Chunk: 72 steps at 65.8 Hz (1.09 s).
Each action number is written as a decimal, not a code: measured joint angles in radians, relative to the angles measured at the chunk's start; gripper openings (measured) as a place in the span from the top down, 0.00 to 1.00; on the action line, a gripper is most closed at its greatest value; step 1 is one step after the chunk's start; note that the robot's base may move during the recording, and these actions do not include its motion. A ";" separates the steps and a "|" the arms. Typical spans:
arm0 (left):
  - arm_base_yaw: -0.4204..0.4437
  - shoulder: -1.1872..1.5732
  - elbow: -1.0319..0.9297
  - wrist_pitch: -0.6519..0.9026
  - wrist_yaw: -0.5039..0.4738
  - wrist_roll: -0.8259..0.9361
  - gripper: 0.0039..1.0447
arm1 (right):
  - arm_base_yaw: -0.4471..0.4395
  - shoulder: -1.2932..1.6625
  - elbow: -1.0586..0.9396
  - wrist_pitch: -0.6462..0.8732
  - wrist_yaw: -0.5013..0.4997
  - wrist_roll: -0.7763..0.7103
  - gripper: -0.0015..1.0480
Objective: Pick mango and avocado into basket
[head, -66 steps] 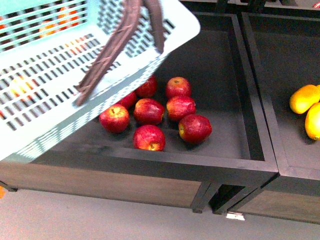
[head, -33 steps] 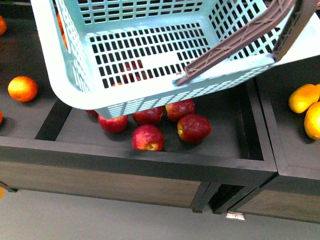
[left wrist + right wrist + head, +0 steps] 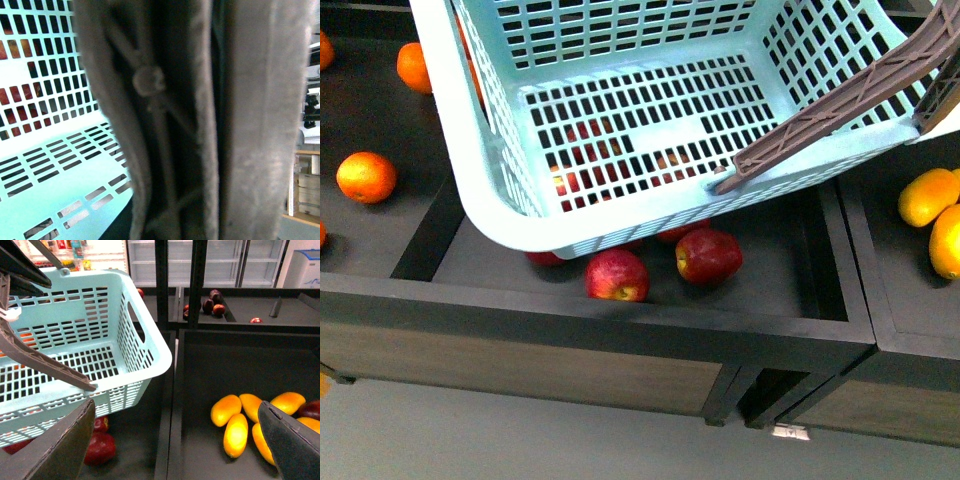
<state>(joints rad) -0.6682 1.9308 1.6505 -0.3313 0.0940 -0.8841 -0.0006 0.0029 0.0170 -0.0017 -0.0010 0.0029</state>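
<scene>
Basket [image 3: 640, 222] swung right over apple bin [image 3: 620, 315]; cannot tell left pincer's hold. Right pincer [image 3: 175, 450], spread wide, is nearer mango [image 3: 236, 434], lying just ahead in right-hand bin [image 3: 215, 365].

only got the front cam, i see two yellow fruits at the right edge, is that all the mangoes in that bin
Observer: No. The right wrist view shows at least five mangoes clustered in that bin.
Operator: ok is the right gripper free to grab one
Observer: Yes. The right gripper is open, holds nothing, and hangs above the bin's near side.
Operator: any avocado over there
Observer: None that I can be sure of. Some dark fruit lie in a farther bin behind the mangoes, but they are too small to name.
</scene>
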 joint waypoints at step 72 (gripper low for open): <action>0.000 -0.001 -0.001 0.000 0.006 -0.003 0.86 | -0.601 1.946 0.776 0.346 -0.079 -0.443 0.08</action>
<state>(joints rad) -0.6685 1.9301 1.6497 -0.3309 0.0998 -0.8867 -0.6014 1.9484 0.7929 0.3443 -0.0803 -0.4400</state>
